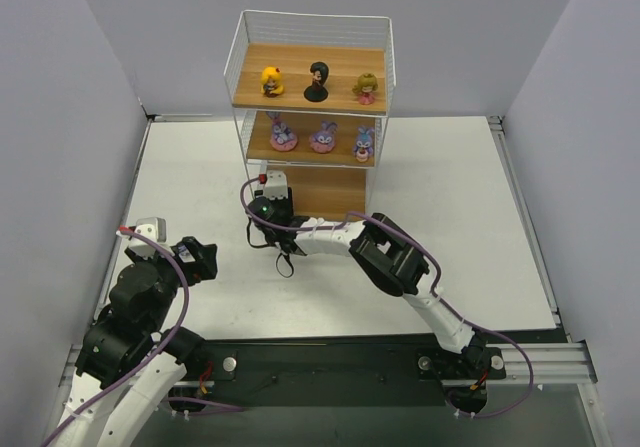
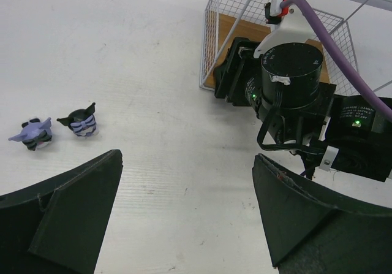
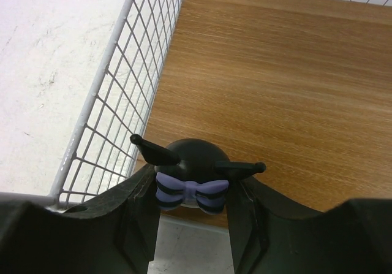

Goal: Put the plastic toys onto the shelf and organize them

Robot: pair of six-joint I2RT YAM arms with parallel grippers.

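- White tabletop [image 1: 460, 227] between plain grey walls fills the overhead view. The three-tier white wire rack with brown wooden boards [image 1: 340, 59] stands at top centre.
- Its upper board carries a yellow big-headed doll [image 1: 271, 80], a black one [image 1: 317, 80] and an olive-pink one [image 1: 365, 88] in a row. The middle board holds three purple-pink bunny-like figures [image 1: 323, 137].
- The right gripper [image 3: 193, 194] is clenched on a small dark horned figurine with a blue-purple striped bow [image 3: 187, 154]. It sits low in the wrist view, at the front edge of the lowest wooden board [image 3: 275, 84], just beside the wire side wall [image 3: 116, 102]. Whether its base touches the wood cannot be told.
- The step in hand looks like setting this toy on the lowest tier.
- To do it well, carry the toy further in and away from the mesh, so the horns cannot snag. Lower it until the base sits flat, and only then let go. Leave room beside it for a row like those above.
- Letting go at the very edge risks it tipping off.
- The right arm comes from the lower right of the overhead view, elbow bent, forearm lying low towards centre, wrist at the rack's foot.
- The left arm is folded at lower left. The left gripper [image 2: 187, 188] is released, fingers wide apart above bare table, holding nothing.
- A pale blue-purple figurine [image 2: 32, 133] and a darker one [image 2: 81, 122] stand on the table at the left edge of the left wrist view, well apart from the rack.
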